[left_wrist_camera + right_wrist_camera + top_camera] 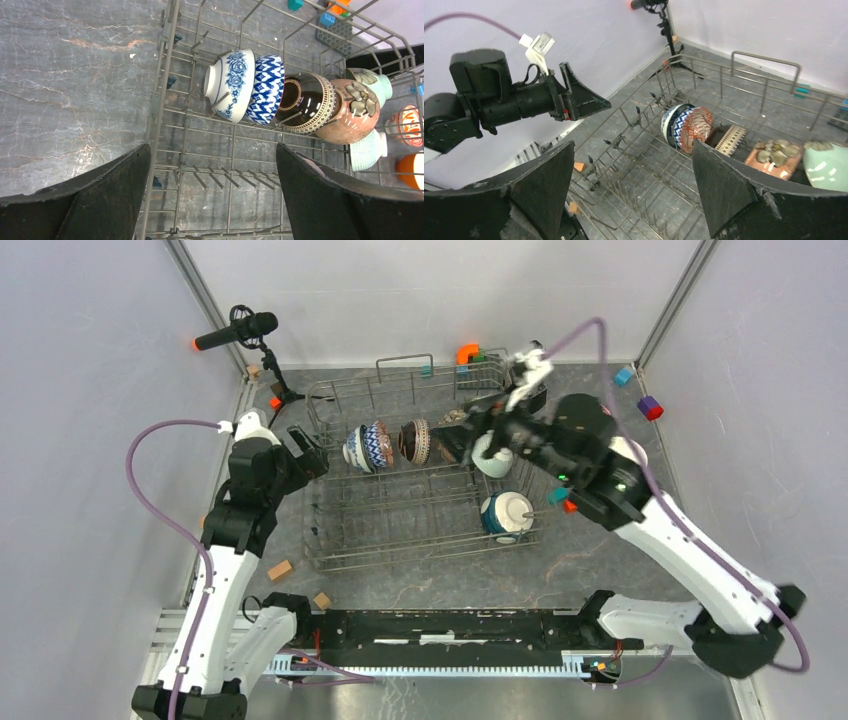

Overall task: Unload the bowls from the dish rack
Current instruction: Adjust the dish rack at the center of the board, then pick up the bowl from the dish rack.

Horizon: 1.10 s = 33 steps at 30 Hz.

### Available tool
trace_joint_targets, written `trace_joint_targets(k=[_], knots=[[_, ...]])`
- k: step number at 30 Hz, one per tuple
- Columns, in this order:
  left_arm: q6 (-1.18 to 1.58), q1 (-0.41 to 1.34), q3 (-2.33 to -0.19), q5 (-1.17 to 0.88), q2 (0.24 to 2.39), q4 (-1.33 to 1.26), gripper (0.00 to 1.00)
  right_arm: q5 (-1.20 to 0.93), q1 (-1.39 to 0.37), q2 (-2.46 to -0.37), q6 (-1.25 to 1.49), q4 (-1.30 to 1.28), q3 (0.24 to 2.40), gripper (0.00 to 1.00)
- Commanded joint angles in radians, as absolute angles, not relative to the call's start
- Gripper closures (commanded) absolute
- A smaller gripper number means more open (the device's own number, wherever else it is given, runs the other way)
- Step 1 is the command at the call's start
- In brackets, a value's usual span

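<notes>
The bowls (pixel 267 90) stand on edge in a row in the dish rack (pixel 420 558). The left claw (pixel 212 150), fingers wide apart and empty, hangs at the rack's left rim, with the blue-flowered bowl (pixel 227 82) just ahead. Next, I think, the right claw should reach in and close on a bowl. The right claw (pixel 633 145), also apart, hovers over the rack.

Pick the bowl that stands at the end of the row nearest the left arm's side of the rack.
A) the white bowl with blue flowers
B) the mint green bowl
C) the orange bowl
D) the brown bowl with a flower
A: in the left wrist view the white bowl with blue flowers stands last in the row, beside the blue zigzag bowl and closest to that side rail of the dish rack.
</notes>
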<state>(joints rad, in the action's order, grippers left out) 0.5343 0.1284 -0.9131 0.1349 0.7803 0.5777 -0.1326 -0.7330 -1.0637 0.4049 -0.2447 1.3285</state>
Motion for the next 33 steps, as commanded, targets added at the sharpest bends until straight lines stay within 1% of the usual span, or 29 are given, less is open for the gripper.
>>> trace_joint_targets(k=[1, 5, 10, 13, 16, 19, 24, 28, 33], knots=[[0.548, 0.127, -0.921, 0.119, 0.790, 0.527, 0.00, 0.185, -0.889, -1.215, 0.259, -0.274, 1.415, 0.09], [0.611, 0.126, -0.843, 0.181, 0.748, 0.521, 0.00, 0.299, -0.894, -1.350, 0.227, -0.219, 1.400, 0.10], [0.628, 0.127, -0.725, 0.221, 0.658, 0.497, 0.00, 0.295, -0.889, -1.515, 0.207, -0.174, 1.424, 0.11], [0.624, 0.127, -0.685, 0.213, 0.618, 0.465, 0.01, 0.202, -0.851, -1.572, 0.248, -0.082, 1.394, 0.14], [0.645, 0.127, -0.666, 0.171, 0.604, 0.448, 0.02, 0.112, -0.792, -1.619, 0.332, 0.017, 1.352, 0.21], [0.658, 0.127, -0.662, 0.156, 0.607, 0.454, 0.03, 0.007, -0.769, -1.656, 0.376, 0.138, 1.323, 0.29], [0.679, 0.127, -0.639, 0.127, 0.603, 0.440, 0.03, -0.131, -0.774, -1.783, 0.404, 0.161, 1.423, 0.37], [0.674, 0.127, -0.643, 0.122, 0.604, 0.448, 0.03, -0.166, -0.779, -1.900, 0.401, 0.100, 1.547, 0.38], [0.675, 0.126, -0.636, 0.122, 0.594, 0.448, 0.03, -0.172, -0.779, -1.978, 0.402, 0.087, 1.609, 0.37]])
